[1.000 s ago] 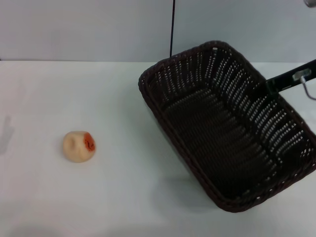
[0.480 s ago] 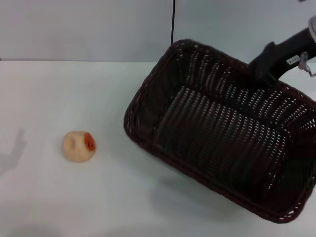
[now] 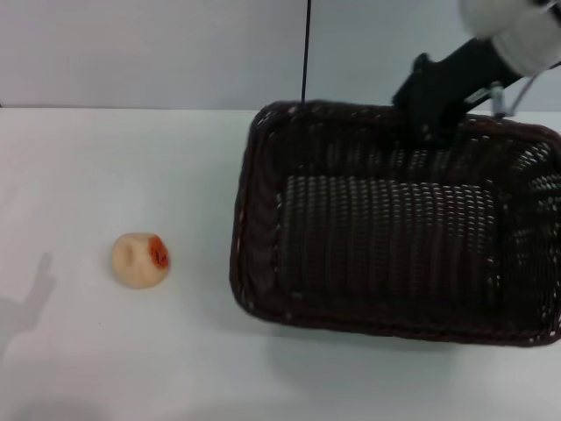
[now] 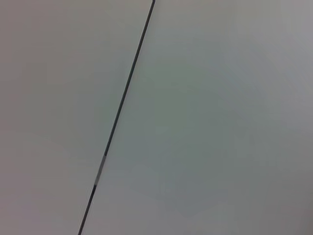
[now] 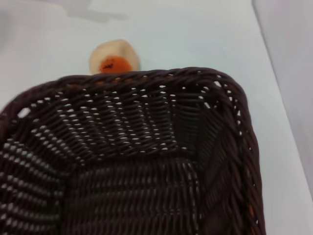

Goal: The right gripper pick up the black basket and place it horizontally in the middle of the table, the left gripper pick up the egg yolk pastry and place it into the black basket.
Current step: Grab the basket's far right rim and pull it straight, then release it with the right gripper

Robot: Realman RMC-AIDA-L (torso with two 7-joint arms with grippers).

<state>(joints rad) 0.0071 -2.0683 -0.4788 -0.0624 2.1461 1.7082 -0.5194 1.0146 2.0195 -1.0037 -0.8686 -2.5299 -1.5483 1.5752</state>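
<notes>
1. dark wicker basket [image 3: 394, 246] on the right half of the white table [image 3: 88, 158], long side running left-right
2. right gripper [image 3: 419, 118] at the basket's far rim, clamped on it
3. pastry [image 3: 139, 260] on the table, well left of basket, red spot facing it
4. left gripper out of sight, state can't tell
</notes>
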